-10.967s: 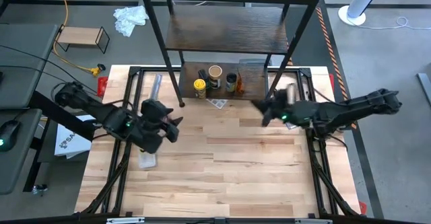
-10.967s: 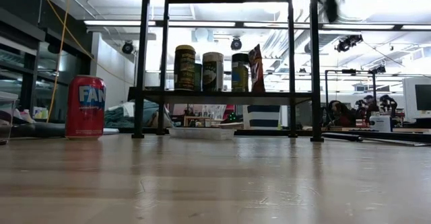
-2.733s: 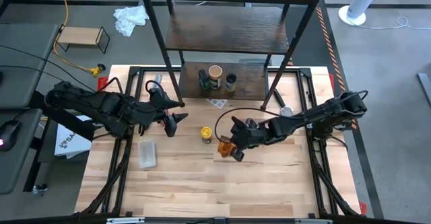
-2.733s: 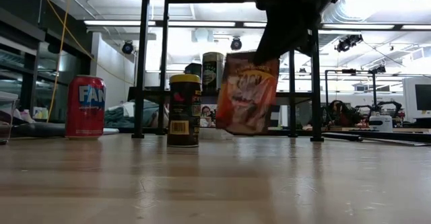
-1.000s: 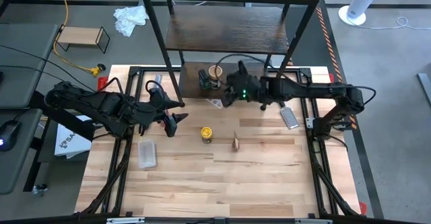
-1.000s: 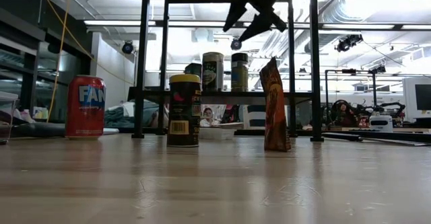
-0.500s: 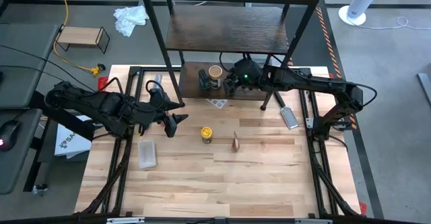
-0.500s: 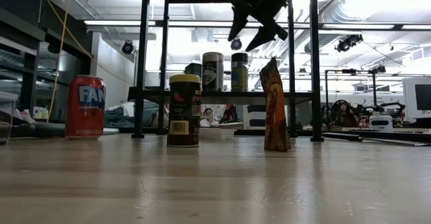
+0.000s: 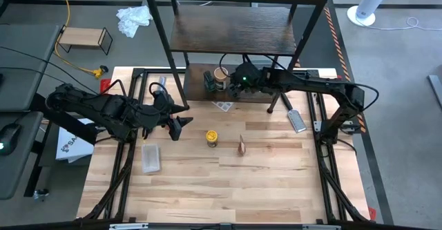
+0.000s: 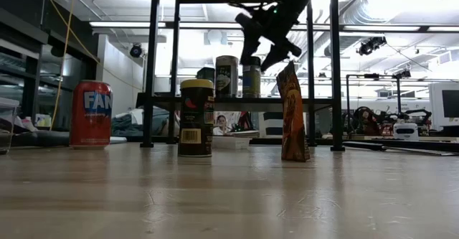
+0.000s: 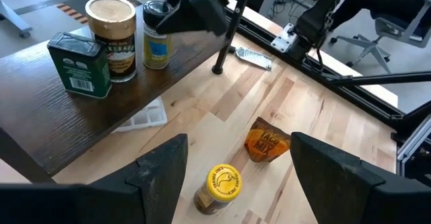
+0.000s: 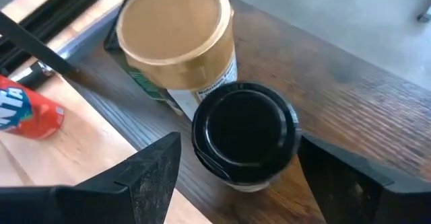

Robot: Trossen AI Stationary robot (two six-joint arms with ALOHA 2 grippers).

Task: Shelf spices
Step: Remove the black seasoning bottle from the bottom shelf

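Two dark fingers of the right hand (image 12: 232,177) stand apart on either side of the black-lidded jar (image 12: 244,135), poised over it without gripping it. That jar stands on the lowest board of the shelf (image 9: 259,86), just beside the tan-lidded jar (image 12: 178,39); to the left of the tan-lidded jar a dark green tin (image 11: 79,64) stands on the same board. In the high view the right hand (image 9: 240,80) reaches under the shelf's upper tiers from the right side of the counter (image 9: 228,188).

Out on the counter, in front of the shelf, the yellow-lidded jar (image 9: 211,138) stands upright, and near it, to its right, an orange-brown pouch (image 9: 241,146) stands on edge. A flat clear plastic piece (image 11: 143,116) lies at the front edge of the shelf's lowest board.

Over at the left side of the counter, the left hand (image 9: 173,117) hangs with its fingers apart and empty, well apart from the yellow-lidded jar. A red can (image 10: 90,114) stands by the shelf's left leg in the low view.
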